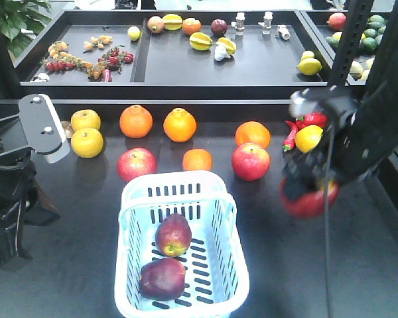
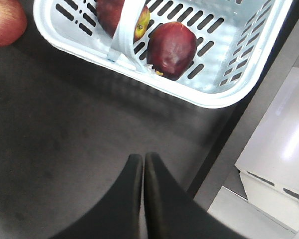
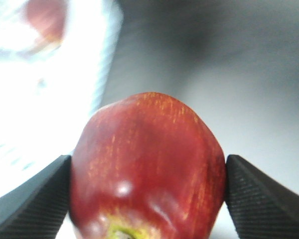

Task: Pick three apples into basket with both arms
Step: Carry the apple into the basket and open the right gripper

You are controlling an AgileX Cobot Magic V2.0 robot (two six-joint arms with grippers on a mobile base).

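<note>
- Two dark apples [image 1: 173,234] [image 1: 162,278] are seen lying inside the basket [image 1: 231,218].
- A third apple [image 3: 147,172] is clamped between the right fingers [image 3: 266,196], raised beside the basket.
- The left fingers [image 2: 134,189] are pressed together, empty, above the surface [image 2: 65,139].

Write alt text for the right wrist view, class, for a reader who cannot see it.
A dark red apple fills the frame, clamped between the right gripper's two black textured pads. Behind it, blurred, lies dark tabletop, with the pale basket at upper left.
</note>
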